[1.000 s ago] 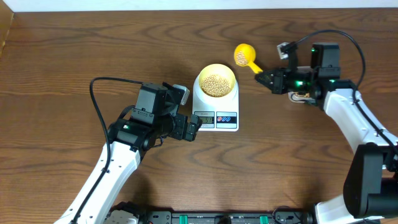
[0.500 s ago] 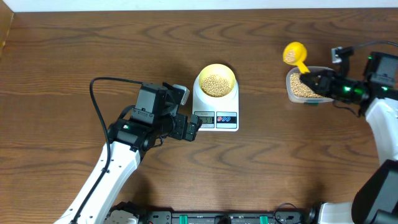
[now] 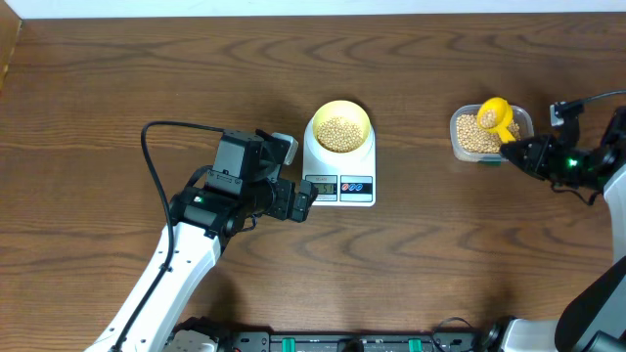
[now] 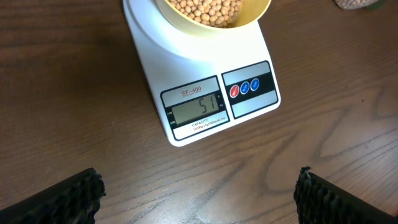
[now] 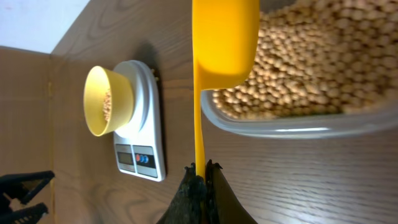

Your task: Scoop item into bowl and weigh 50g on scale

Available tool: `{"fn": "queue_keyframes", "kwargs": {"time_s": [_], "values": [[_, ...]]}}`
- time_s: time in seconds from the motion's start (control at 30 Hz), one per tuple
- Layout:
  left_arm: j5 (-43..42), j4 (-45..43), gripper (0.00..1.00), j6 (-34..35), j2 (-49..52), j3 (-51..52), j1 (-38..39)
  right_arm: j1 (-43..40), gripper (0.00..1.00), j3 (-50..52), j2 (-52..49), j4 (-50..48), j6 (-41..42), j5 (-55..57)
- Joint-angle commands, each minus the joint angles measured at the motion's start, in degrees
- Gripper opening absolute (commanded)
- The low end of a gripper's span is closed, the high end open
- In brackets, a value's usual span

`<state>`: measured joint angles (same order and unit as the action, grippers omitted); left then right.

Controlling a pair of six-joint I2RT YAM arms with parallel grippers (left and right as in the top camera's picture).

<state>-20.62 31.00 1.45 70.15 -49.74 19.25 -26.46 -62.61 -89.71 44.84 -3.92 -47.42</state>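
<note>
The pale-yellow bowl [image 3: 339,127] holds tan beans [image 3: 339,133] and sits on the white scale [image 3: 350,181]. In the left wrist view the scale [image 4: 205,74] display [image 4: 198,107] reads 51. My left gripper [image 3: 302,202] is open and empty, just left of the scale's display edge; its fingertips [image 4: 56,196] frame bare table. My right gripper [image 3: 513,150] is shut on the handle of the yellow scoop [image 3: 494,116]. The scoop [image 5: 222,43] hangs over the clear container of beans [image 3: 477,136]. The bowl [image 5: 106,99] and scale also show far off in the right wrist view.
The clear container [image 5: 292,124] full of beans stands at the right of the table. A black cable [image 3: 161,132] loops over the table behind my left arm. The table's back edge runs along the top.
My right gripper has carried the scoop rightward from near the bowl to above the clear container. The left arm has not moved.
</note>
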Motion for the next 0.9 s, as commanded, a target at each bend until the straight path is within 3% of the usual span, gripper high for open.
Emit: {"fn": "queue_keyframes", "kwargs": {"time_s": [0.0, 0.27, 0.53, 0.87], "values": [[0.6, -0.1, 1.00, -0.2, 0.2, -0.1, 0.1, -1.6, 0.01, -0.2, 1.3, 0.7, -3.0, 0.8], [0.6, -0.1, 1.00, -0.2, 0.2, -0.1, 0.1, -2.1, 0.01, -0.4, 2.0, 0.6, -7.1, 6.9], [0.6, -0.1, 1.00, -0.2, 0.2, -0.1, 0.1, -1.8, 0.01, -0.4, 8.9, 0.1, -10.1, 18.4], [0.6, -0.1, 1.00, -0.1, 0.2, -0.1, 0.1, 7.8, 0.01, -0.4, 12.8, -0.7, -13.5, 32.0]]}}
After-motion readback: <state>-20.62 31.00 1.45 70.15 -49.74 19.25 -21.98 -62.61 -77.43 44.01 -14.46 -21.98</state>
